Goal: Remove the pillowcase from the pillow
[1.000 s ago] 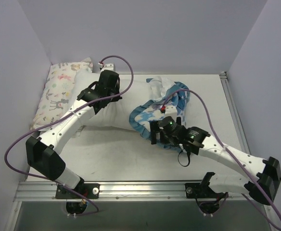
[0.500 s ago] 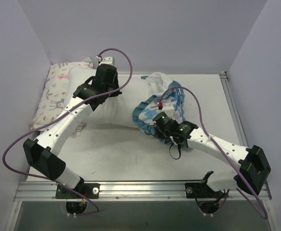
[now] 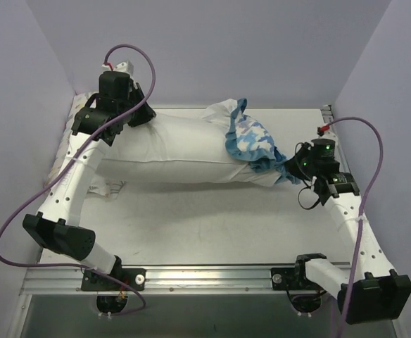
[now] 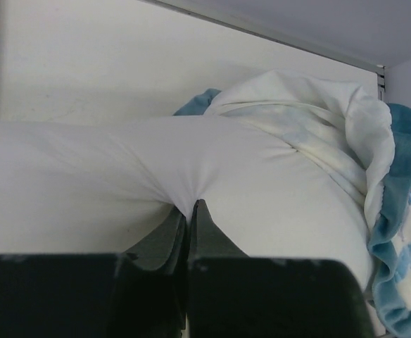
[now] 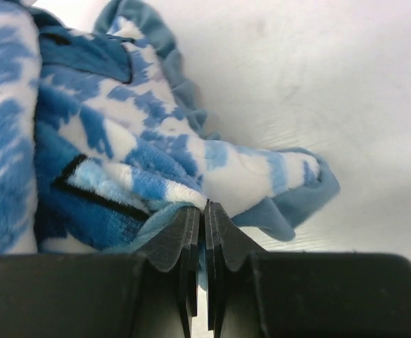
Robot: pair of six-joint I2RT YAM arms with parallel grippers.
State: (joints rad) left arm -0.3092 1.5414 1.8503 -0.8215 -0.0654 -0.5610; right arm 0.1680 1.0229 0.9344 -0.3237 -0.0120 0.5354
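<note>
The white pillow [image 3: 177, 151] lies stretched across the table from back left to right. Its right end is still inside the blue-and-white pillowcase [image 3: 255, 144], which is bunched there with its teal ruffle trailing right. My left gripper [image 3: 136, 116] is shut on the pillow's white fabric at the left end; in the left wrist view the pillow [image 4: 121, 176] puckers into the left gripper [image 4: 191, 205], with the pillowcase [image 4: 402, 267] at the far right. My right gripper [image 3: 292, 167] is shut on the pillowcase's edge; the right wrist view shows the right gripper [image 5: 204, 208] pinching the pillowcase [image 5: 121, 162].
A pastel animal-print pillow [image 3: 63, 151] lies along the left wall, mostly behind my left arm. A metal rail [image 3: 343, 151] runs along the table's right edge close to my right gripper. Lilac walls enclose the back and sides.
My right gripper shut on the pillowcase and pulled it right, toward the table's right edge. My left gripper drew the pillow's end back and left, stretching the pillow out long.
</note>
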